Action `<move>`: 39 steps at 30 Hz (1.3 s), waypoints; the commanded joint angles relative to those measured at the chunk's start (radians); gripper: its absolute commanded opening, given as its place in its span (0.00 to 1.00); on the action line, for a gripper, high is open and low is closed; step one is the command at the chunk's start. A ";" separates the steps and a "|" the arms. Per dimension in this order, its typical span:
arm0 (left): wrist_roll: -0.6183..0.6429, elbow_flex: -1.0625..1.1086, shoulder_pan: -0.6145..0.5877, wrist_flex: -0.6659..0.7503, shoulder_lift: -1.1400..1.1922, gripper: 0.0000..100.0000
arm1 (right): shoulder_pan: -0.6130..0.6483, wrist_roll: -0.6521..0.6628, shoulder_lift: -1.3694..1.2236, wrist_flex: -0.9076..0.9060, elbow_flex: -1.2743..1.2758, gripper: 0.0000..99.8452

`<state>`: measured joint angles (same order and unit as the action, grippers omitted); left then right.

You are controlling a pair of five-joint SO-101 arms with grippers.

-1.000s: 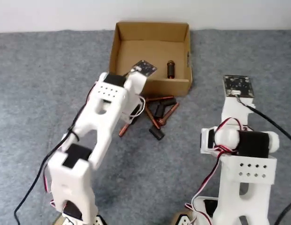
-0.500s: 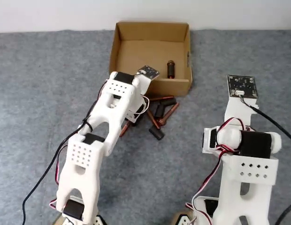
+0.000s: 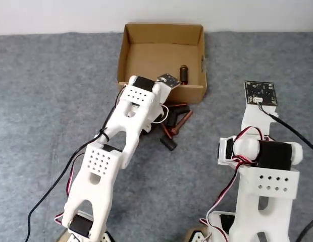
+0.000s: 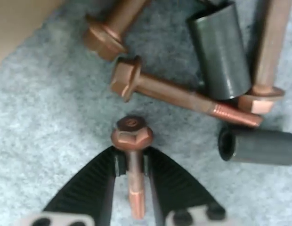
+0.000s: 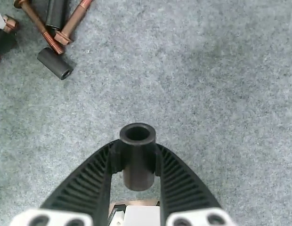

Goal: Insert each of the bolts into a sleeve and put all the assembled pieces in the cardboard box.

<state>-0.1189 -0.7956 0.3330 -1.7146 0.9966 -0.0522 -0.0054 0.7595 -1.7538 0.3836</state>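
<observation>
My left gripper is shut on a copper bolt, clamped just under its hex head, low over the carpet. Close beyond it lie loose copper bolts and dark sleeves. In the high view the left arm stretches to this pile just in front of the cardboard box. One assembled piece lies inside the box. My right gripper is shut on a black sleeve, its bore facing outward, above bare carpet to the right of the pile.
A loose sleeve and two bolts lie at the pile's near edge in the right wrist view. The right arm stands at the right of the table. Grey carpet spreads open on the left.
The left arm has stretched forward and to the right, bringing its wrist closer to the pile and the box front. The right arm has barely shifted.
</observation>
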 commanded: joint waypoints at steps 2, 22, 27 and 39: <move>0.054 -0.067 0.009 -0.035 -0.015 0.00 | -0.010 -0.011 0.019 -0.021 0.000 0.01; 0.216 0.390 -0.023 0.018 -0.844 0.00 | -0.013 -0.003 0.329 -0.010 0.121 0.01; 0.238 0.671 -0.023 0.193 -1.114 0.00 | -0.010 -0.008 0.421 0.058 0.209 0.01; 0.434 1.081 -0.023 0.350 -1.676 0.00 | -0.008 -0.011 0.664 0.331 0.443 0.01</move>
<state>0.2555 0.2601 0.3191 -1.3986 -0.5255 -0.0552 -0.0054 1.3901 -1.4868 0.7994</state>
